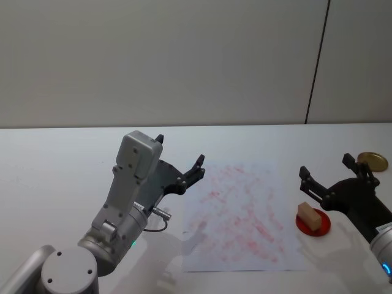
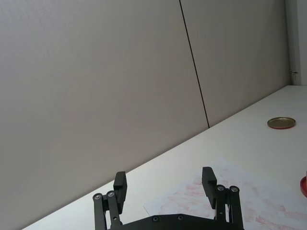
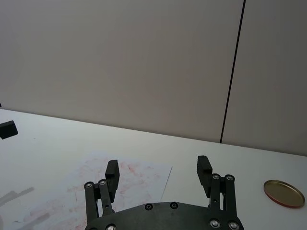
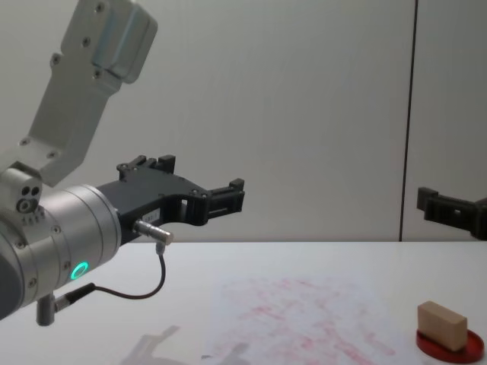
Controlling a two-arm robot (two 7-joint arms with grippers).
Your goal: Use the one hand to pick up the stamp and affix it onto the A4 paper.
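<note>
Paper first, from the head view: the A4 paper (image 1: 242, 214) lies flat on the white surface (image 1: 61, 171), covered in faint red smudges. Just off its right edge sits a round red ink pad (image 1: 324, 228), and the stamp (image 1: 310, 217), a small tan wooden block, rests on top of that pad, untouched. The right pincer (image 1: 325, 165) hangs beyond the paper's right edge, near the stamp but apart from it, its fingers spread wide with nothing between them. The left pincer (image 1: 180, 151) hovers at the paper's left edge, likewise released and empty. A gold lid (image 1: 372, 161) lies farther out to the right of the paper. In the left wrist view the left pincer (image 2: 163, 175) is parted, with the paper (image 2: 240, 201) below and beyond it. In the right wrist view the right pincer (image 3: 157, 166) is equally spread, the paper (image 3: 120, 187) lying past its fingertips. From the chest view the stamp (image 4: 441, 325) stands on the pad (image 4: 456, 351) to the right of the paper (image 4: 304, 319), while the left pincer (image 4: 205, 176) floats well above the sheet.
</note>
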